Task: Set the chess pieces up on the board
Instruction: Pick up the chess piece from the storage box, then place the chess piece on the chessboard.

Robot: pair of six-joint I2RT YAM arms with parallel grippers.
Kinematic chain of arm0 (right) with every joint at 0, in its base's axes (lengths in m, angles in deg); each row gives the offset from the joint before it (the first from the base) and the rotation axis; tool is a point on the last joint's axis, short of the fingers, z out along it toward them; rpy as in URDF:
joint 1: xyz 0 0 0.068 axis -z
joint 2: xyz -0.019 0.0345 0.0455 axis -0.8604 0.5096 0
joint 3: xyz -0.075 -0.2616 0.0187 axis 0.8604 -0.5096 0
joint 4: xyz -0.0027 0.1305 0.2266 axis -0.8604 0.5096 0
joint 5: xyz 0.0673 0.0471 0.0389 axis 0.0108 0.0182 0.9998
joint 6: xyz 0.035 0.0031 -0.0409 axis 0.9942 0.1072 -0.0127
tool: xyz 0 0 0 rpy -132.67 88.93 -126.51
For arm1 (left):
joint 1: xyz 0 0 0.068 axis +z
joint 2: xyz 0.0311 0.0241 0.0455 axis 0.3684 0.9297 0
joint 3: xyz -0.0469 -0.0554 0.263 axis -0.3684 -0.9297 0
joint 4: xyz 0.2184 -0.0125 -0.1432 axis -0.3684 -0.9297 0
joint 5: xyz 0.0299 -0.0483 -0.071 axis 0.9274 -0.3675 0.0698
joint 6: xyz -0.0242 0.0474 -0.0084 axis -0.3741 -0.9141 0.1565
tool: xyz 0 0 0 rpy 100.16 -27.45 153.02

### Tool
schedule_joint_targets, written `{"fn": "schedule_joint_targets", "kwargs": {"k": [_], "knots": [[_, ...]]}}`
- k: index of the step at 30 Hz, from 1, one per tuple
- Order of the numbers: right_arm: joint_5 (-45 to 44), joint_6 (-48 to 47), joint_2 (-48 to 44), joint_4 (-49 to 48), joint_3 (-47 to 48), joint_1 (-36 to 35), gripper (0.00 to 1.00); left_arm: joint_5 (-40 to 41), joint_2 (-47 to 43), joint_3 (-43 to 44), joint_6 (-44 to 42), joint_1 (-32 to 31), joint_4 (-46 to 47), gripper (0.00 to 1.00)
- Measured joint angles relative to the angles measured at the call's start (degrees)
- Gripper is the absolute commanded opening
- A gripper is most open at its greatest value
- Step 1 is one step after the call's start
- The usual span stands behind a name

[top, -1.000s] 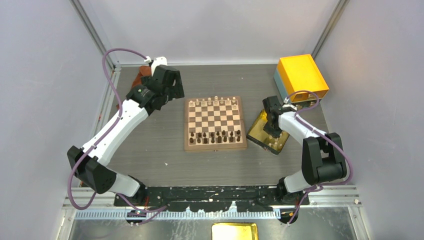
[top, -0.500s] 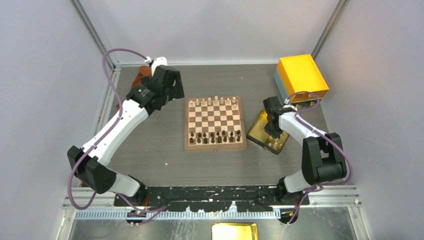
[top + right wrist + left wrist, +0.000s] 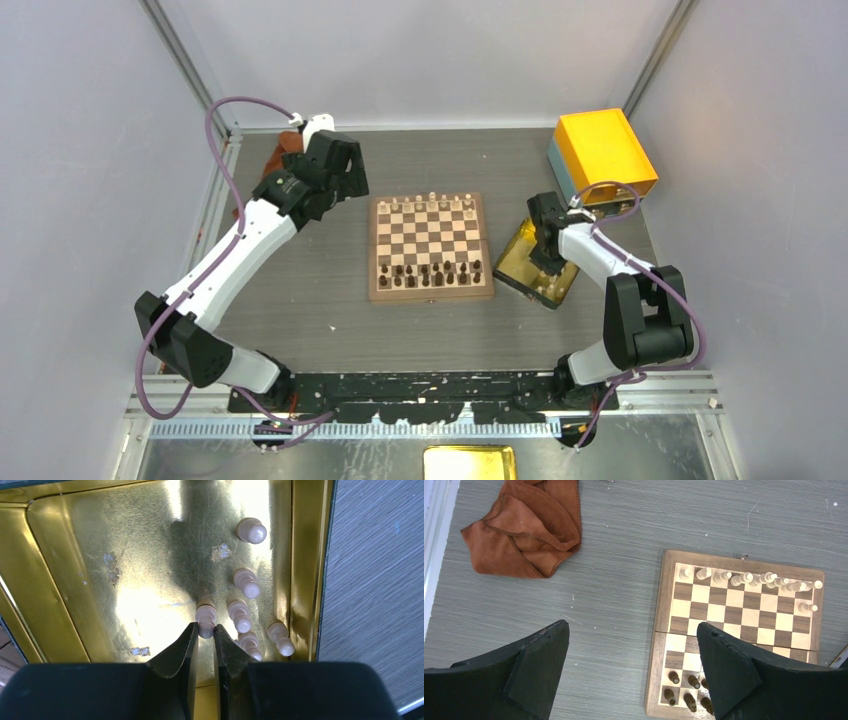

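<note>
Neighbour pawns (image 3: 240,616) beside clamped pawn (image 3: 205,616); tray (image 3: 50,595) walls

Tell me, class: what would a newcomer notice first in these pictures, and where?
The bright orange-yellow box at the far right corner stands out first. Next, the chessboard in the middle, cream pieces along its far edge, dark ones near. Beside it, the right hand pinches a cream pawn in the golden tray.

Bright, even light overhead; glare blazes off the gold tray (image 3: 75,555), dark shadow beyond my claw (image 3: 205,629), its pawn (image 3: 205,615) crisp.
</note>
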Motion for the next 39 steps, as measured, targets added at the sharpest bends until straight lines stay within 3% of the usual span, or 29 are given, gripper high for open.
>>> {"fn": "schedule_joint_targets", "kwargs": {"k": [20,33,39], "knots": [[-1.5,-5.0,-2.1,5.0,14.0,-1.2,0.01,0.0,0.0,-2.1,-0.3,0.0,2.2,0.99],[-0.1,-12.2,15.2,11.0,38.9,-11.7,0.01,0.0,0.0,-4.7,-2.3,-0.2,3.8,0.99],[1.2,-13.9,21.3,13.9,46.2,-15.2,0.01,0.0,-1.0,-6.0,-3.1,-0.2,3.9,0.99]]}}
